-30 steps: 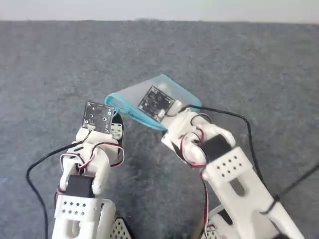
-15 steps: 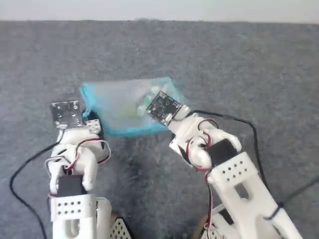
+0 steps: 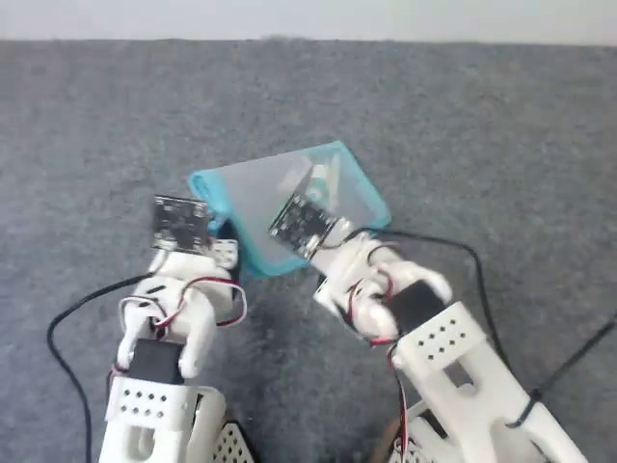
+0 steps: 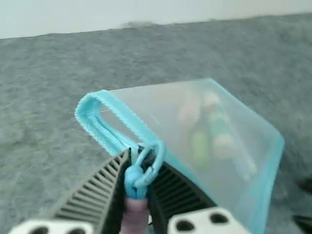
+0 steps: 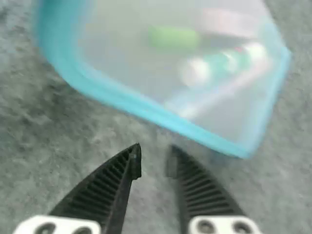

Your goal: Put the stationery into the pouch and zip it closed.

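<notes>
The pouch point(image 3: 289, 193) is translucent with a light-blue trim and lies on the grey carpet between the two arms. Through its wall I see stationery: a green piece point(image 4: 200, 144) and pinkish and white pieces beside it. My left gripper point(image 4: 139, 158) is shut on the blue zipper pull point(image 4: 140, 173) at the pouch's near corner. My right gripper point(image 5: 152, 160) stands open just short of the pouch's blue edge point(image 5: 146, 109), with nothing but carpet between its fingers. From above, the right arm's wrist point(image 3: 366, 255) covers the pouch's near edge.
Grey carpet point(image 3: 463, 116) spreads on all sides, and a pale wall strip point(image 3: 308, 17) runs along the far edge. Black cables point(image 3: 477, 256) trail from both arms near the front.
The left arm swung left, dragging the pouch flat and leftward, then came back right; the pouch now lies angled again. The right gripper has drawn back to the pouch's near edge.
</notes>
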